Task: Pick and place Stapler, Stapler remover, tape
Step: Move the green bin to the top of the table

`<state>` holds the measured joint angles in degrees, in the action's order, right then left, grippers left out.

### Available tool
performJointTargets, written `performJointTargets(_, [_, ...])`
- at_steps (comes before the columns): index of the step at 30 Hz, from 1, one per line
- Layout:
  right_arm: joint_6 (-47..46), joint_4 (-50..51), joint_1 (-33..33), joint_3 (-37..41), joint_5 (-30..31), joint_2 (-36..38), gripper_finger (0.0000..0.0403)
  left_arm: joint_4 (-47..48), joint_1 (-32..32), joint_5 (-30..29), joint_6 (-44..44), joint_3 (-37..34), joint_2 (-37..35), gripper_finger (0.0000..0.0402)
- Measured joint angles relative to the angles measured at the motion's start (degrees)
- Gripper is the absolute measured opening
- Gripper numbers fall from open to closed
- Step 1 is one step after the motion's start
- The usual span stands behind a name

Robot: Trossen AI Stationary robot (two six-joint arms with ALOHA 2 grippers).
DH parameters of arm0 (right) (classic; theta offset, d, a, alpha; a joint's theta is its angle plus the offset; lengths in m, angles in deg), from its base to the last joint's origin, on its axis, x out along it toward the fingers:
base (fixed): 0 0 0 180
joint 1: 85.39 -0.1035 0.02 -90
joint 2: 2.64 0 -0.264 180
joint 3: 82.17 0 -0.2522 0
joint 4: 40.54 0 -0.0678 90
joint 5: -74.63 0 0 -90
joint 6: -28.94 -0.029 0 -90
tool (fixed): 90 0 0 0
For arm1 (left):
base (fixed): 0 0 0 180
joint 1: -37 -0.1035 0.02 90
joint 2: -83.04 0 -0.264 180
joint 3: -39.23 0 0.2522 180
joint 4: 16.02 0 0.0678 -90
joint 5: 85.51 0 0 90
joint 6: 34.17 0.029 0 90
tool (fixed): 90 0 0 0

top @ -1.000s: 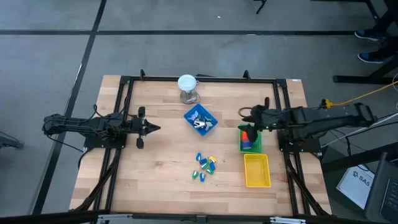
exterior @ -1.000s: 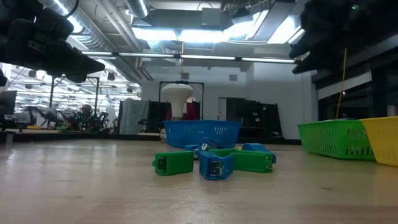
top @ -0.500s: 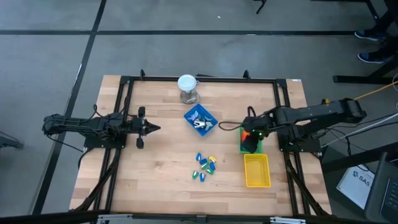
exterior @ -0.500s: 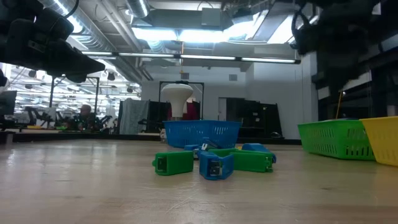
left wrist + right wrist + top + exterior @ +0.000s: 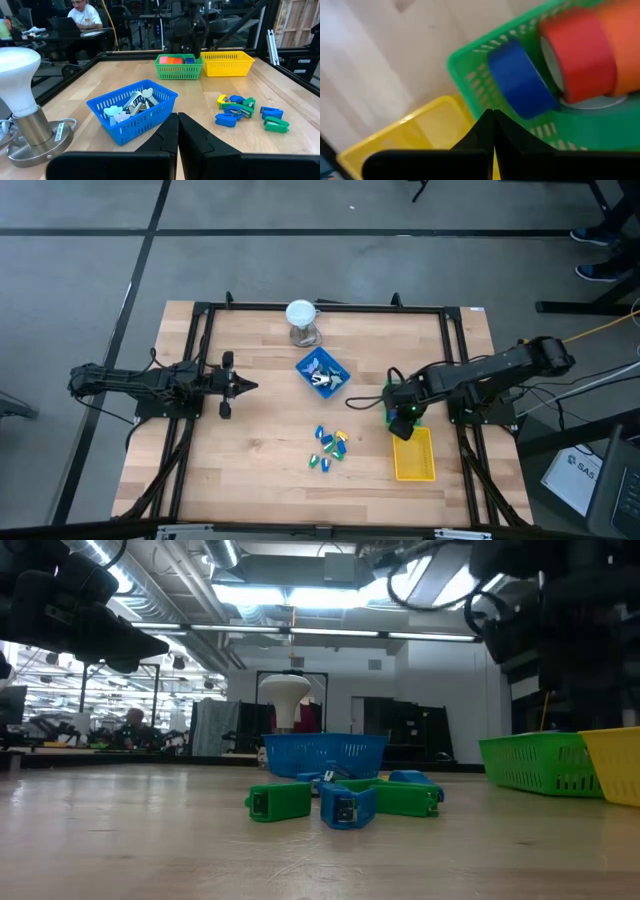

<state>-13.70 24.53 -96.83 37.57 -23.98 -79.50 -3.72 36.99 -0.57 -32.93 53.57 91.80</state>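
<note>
Both sets of fingers clenched, left empty, right gripper [image 5: 492, 117] on green basket's rim.

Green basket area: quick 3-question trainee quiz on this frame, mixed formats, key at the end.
1. True or false: the right gripper hangs over the green basket with its jaws shut and empty.
2. Multiple choice: which tape roll lies nearest the yellow basket? A red, B blue, C orange.
3. Fill in: the grey staple removers sit in the ___ basket.

Key: 1 false; 2 B; 3 blue.
</note>
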Motion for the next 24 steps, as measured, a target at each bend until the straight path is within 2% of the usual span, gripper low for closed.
performJointTargets(6, [2.5,2.1,1.1,0.0,0.6,-4.4,0.0008,0.0,0.0,0.0,0.0,0.0,0.0,0.0001])
performJointTargets(10, [5.3,2.3,3.1,0.0,3.2,-6.1,0.0003,0.0,0.0,0.0,0.0,0.0,0.0,0.0001])
performJointTargets(24, [12.7,2.7,15.4,0.0,21.7,-6.9,0.0006,0.0,0.0,0.0,0.0,0.0,0.0,0.0001])
